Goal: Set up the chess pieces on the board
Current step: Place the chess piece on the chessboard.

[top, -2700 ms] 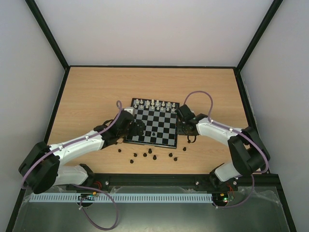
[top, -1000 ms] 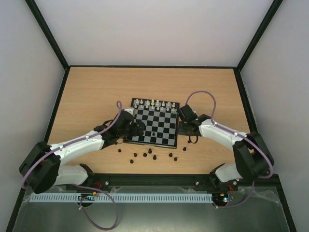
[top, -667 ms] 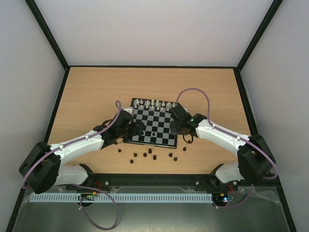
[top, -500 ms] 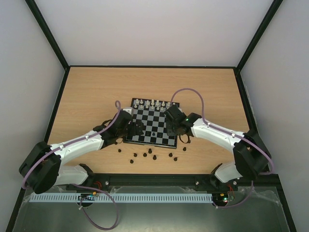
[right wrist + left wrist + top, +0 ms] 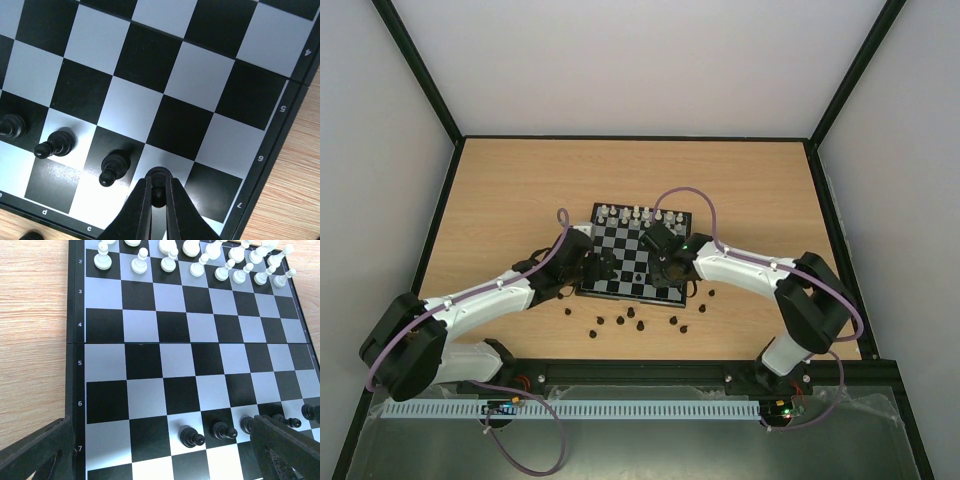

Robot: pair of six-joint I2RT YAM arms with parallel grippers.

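The board (image 5: 632, 297) lies mid-table with white pieces (image 5: 640, 215) along its far rows. In the right wrist view my right gripper (image 5: 158, 189) is shut on a black pawn (image 5: 158, 174), held at a pale square of row 7 near the board's edge (image 5: 280, 145). Three black pawns (image 5: 114, 166) stand in line beside it. My left gripper (image 5: 160, 460) hangs open over the board's near left part (image 5: 75, 365), its fingers (image 5: 35, 455) wide apart and empty. Ahead of it stand several black pawns (image 5: 190, 436). In the top view both grippers, left (image 5: 603, 268) and right (image 5: 665, 268), hover low over the board.
Several loose black chess pieces (image 5: 620, 321) lie scattered on the wooden table between the board's near edge and the arm bases, some to the right (image 5: 701, 305). White pieces (image 5: 200, 260) fill the far rows in the left wrist view.
My right arm has swung left from beside the board's right edge to over its near rows, carrying the pawn. The left arm has stayed put.
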